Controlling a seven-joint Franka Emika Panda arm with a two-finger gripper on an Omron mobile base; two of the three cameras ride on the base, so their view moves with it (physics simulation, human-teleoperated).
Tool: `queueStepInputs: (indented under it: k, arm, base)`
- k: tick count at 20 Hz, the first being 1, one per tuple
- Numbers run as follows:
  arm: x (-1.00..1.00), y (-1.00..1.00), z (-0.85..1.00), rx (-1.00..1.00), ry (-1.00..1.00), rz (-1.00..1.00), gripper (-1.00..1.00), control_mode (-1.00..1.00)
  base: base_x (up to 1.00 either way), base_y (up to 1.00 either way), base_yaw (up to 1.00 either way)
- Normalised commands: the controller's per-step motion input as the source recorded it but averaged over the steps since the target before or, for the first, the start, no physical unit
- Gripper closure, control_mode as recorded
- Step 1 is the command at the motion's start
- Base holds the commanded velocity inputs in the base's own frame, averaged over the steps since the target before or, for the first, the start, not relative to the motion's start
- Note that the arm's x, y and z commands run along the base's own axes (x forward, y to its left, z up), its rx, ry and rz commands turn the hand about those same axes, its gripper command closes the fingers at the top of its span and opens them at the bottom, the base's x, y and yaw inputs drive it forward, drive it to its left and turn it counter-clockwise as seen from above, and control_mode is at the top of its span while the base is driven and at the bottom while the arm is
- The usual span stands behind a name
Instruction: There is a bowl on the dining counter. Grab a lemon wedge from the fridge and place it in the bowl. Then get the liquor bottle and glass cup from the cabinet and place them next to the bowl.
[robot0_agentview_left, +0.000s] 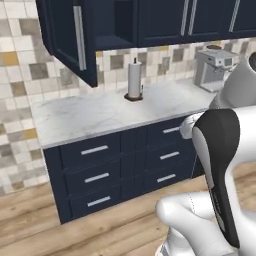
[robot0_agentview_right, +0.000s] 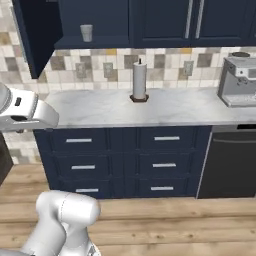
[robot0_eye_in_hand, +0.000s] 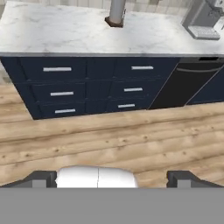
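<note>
Up in the open cabinet (robot0_agentview_right: 37, 35), the cup (robot0_agentview_right: 86, 32) is waiting, still unfetched.
Down low, the end effector (robot0_eye_in_hand: 112, 179) is gaping wide and carrying nothing.

Narrow marble counter (robot0_agentview_right: 165, 111) along a wall of mixed beige, grey and ochre tiles (robot0_agentview_left: 30, 70). Navy drawers (robot0_agentview_right: 120, 162) with horizontal grey handles below. Black dishwasher front (robot0_agentview_right: 231, 162) right of the drawers. White paper-towel roll (robot0_agentview_right: 139, 80) upright on a dark base, at the back of the counter. Grey coffee machine (robot0_agentview_right: 240, 80) at far right. Light wood plank floor (robot0_eye_in_hand: 113, 140). Even, flat light.
</note>
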Motion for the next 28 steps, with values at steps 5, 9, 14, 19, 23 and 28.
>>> queueStepInputs:
  k: [5,9,14,19,23,28]
  arm:
    - [0.00,0.00,0.00,0.00,0.00,0.00,-1.00,1.00]
    - [0.00,0.00,0.00,0.00,0.00,0.00,-1.00,1.00]
    - [0.00,0.00,0.00,0.00,0.00,0.00,-1.00,1.00]
    - [0.00,0.00,0.00,0.00,0.00,0.00,-1.00,1.00]
    - [0.00,0.00,0.00,0.00,0.00,0.00,-1.00,1.00]
    - [0.04,0.00,0.24,0.12,0.02,0.10,-1.00,-1.00]
  base:
    - [1.00,-0.29,0.02]
    - [1.00,-0.24,0.13]
    - [0.95,-0.01,0.16]
    - [0.92,-0.01,0.12]
    - [0.71,-0.02,0.08]
    - [0.06,0.00,0.02]
